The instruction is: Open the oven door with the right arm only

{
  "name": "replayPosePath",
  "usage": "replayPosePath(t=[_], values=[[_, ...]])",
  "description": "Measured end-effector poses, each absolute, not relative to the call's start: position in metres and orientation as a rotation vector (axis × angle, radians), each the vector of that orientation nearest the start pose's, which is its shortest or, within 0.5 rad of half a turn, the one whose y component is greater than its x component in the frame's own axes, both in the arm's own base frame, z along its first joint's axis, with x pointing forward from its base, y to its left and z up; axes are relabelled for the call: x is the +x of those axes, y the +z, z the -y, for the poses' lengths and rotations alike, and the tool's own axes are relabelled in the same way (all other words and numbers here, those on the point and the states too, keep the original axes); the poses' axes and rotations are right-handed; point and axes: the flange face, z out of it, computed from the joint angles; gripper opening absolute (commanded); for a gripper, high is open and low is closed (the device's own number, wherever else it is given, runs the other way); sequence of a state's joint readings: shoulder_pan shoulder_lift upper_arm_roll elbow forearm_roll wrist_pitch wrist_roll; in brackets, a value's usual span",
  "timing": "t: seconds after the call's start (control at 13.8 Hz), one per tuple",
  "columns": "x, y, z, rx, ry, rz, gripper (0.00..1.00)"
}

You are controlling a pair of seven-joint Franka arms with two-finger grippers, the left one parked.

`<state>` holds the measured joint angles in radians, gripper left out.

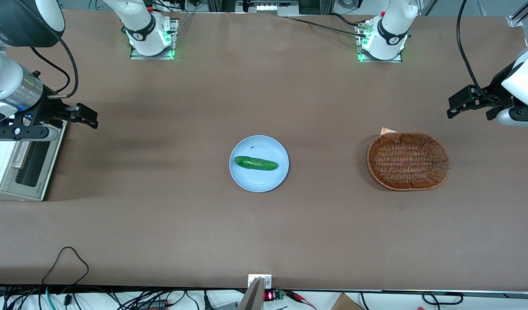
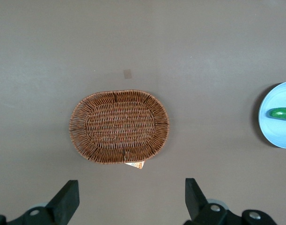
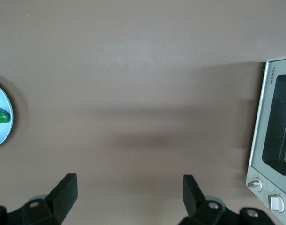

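The white oven [image 1: 5, 165] stands at the working arm's end of the table, its silver front facing the table's middle. The oven door [image 1: 31, 165] is shut, with dark glass and a silver bar handle [image 1: 20, 155] along its top. The right arm [image 1: 14, 92] reaches down beside the oven. Its gripper [image 1: 88, 117] hangs open and empty above the table in front of the oven, apart from the door. In the right wrist view the gripper [image 3: 128, 185] has its fingers [image 3: 65, 192] spread wide over bare table. The oven door [image 3: 279, 126] and the oven's knobs [image 3: 255, 183] show beside it.
A blue plate [image 1: 246, 178] with a green cucumber [image 1: 255, 163] lies mid-table. A wicker basket [image 1: 408, 161] with a small card under its rim sits toward the parked arm's end. Cables run along the table's near edge.
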<state>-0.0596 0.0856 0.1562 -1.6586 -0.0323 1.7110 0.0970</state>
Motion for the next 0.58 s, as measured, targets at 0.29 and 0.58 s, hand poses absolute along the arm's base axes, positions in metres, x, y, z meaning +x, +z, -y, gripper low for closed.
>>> replayPosePath(t=[0.29,0.58], values=[[0.5838,0.5465,-0.0494,-3.173,0.047,0.033,1.00],[0.5838,0.5465,-0.0494,-3.174,0.047,0.050,1.00]])
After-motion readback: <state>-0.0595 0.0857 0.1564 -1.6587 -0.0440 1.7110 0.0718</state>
